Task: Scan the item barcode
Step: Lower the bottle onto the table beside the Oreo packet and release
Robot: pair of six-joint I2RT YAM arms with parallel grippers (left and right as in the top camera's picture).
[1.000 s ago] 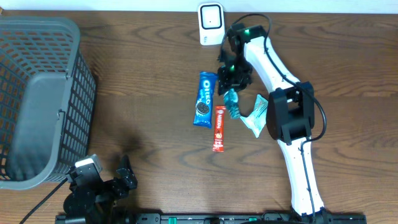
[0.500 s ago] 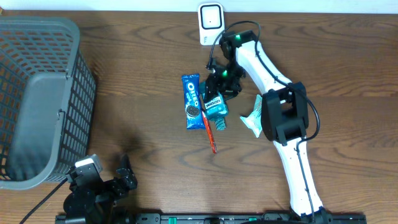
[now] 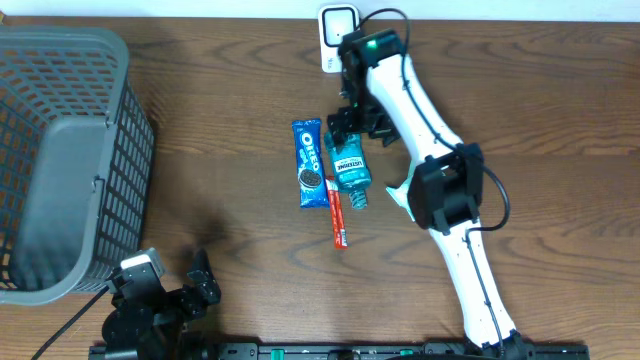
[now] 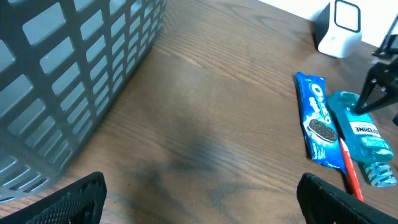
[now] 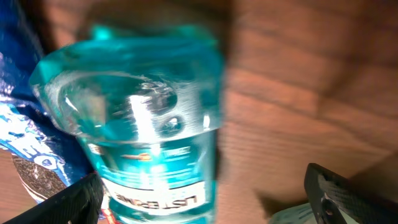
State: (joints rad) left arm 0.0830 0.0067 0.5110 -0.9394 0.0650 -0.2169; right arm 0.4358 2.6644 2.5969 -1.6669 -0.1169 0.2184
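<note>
Basket (image 3: 125,160) far left, scanner (image 3: 338,27) at back, cookie pack (image 3: 310,165) just left of stick (image 3: 338,218) and bottle (image 3: 349,168).

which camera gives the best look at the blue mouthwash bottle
The overhead view: nearly the whole mouthwash bottle shows, lying flat beside the Oreo pack. The left wrist view has it small, near the right edge. The right wrist view gives only a blurred, cropped close-up.
</note>
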